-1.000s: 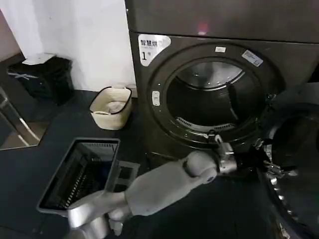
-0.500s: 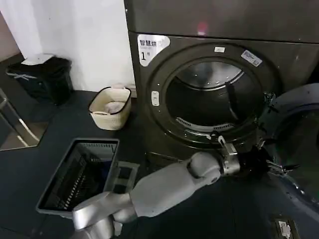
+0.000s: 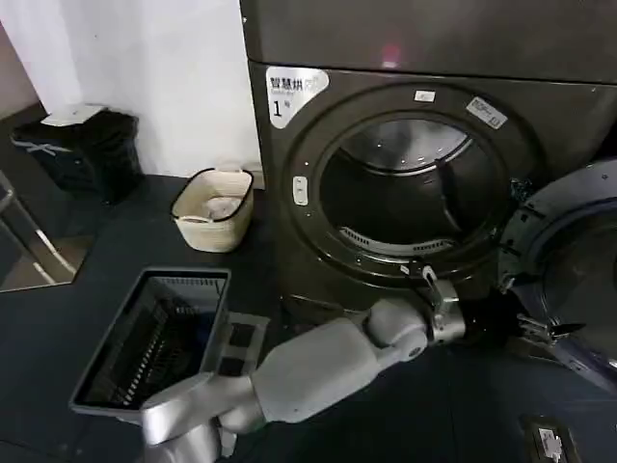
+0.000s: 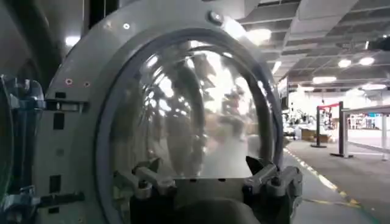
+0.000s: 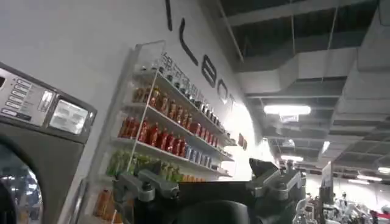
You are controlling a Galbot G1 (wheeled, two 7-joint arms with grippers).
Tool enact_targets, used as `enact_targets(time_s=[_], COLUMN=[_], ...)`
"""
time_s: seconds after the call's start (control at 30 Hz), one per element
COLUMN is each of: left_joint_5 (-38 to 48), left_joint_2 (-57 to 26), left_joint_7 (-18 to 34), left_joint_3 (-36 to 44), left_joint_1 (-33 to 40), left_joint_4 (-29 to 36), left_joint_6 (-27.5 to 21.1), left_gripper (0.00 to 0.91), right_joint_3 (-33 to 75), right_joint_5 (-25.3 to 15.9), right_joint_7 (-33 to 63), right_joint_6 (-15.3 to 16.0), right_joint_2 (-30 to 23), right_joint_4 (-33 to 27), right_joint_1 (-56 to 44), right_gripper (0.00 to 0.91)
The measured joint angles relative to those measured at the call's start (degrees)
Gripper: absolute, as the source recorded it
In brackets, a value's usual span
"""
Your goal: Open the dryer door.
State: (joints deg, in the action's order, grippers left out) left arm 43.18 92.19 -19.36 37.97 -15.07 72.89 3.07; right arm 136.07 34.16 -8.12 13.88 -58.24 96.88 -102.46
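Left gripper [image 3: 548,330] at the swung-out dryer door [image 3: 569,270].
You see its fingers [image 4: 148,181] spread apart, clamped on nothing, facing the door's inner glass dome; the dryer [image 3: 405,154] with its round opening sits just beside it, door hinged out to its right.

1 dryer [image 3: 405,58], 1 dryer door [image 3: 569,260]. 2 baskets: 1 grey laundry basket [image 3: 106,371], 1 cream basket [image 3: 214,224]. 1 black bin [image 3: 82,149], 1 arm w/ left gripper [image 3: 525,323].

the smooth silver-grey left arm [image 3: 318,367] had rounded joints, a ringed metal wrist and a black left gripper [image 3: 525,323] with bolted fingers [image 4: 149,182].
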Motion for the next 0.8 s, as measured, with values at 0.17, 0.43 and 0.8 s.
enact_targets(time_s=[0.17, 0.43, 0.8], left_joint_5=[-0.33, 0.07, 0.58], left_joint_2=[0.00, 0.00, -0.40], left_joint_7=[0.16, 1.01, 1.68], left_joint_3=[0.41, 0.30, 0.04], left_joint_1=[-0.14, -0.26, -0.83], left_joint_4=[0.20, 0.57, 2.29], left_joint_6=[0.63, 1.68, 2.58], left_gripper=[0.907, 0.907, 0.907], right_joint_3=[-0.20, -0.84, -1.65], right_joint_5=[0.00, -0.01, -0.08], right_joint_7=[-0.18, -0.38, -0.49], right_joint_6=[-0.27, -0.59, -0.68], right_joint_2=[0.07, 0.13, 0.40], right_joint_4=[-0.04, -0.03, 0.22], right_joint_1=[0.19, 0.40, 0.95], right_gripper=[0.907, 0.907, 0.907])
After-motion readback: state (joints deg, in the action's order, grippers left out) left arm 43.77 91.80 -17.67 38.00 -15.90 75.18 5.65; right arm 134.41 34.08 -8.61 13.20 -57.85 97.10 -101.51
